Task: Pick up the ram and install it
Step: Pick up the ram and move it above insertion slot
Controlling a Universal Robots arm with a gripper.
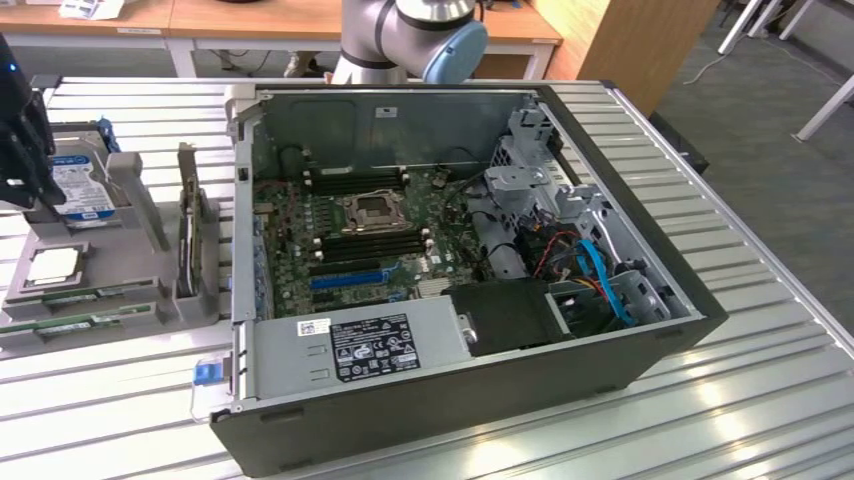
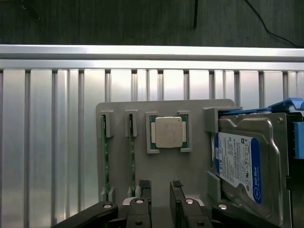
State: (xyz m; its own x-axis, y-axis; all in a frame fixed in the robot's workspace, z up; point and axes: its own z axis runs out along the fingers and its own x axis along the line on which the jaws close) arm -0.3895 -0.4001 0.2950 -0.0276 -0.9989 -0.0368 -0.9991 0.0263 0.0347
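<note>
Gripper (image 2: pixel 160 186) hangs partly open, empty, above the grey holder (image 2: pixel 166 166). Ribbed aluminium bench (image 1: pixel 747 400) carries the open computer case (image 1: pixel 467 420), then the holder at its edge on the exterior view's left, its slots holding the ram (image 2: pixel 105 156) on edge; wooden desks (image 1: pixel 240 15) stand beyond.

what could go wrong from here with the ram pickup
1. The open end effector sits in line with the processor chip, not the ram, so it may close on the wrong part.
2. The ram lies close beside a second stick in the grey tray; a finger could snag both.
</note>
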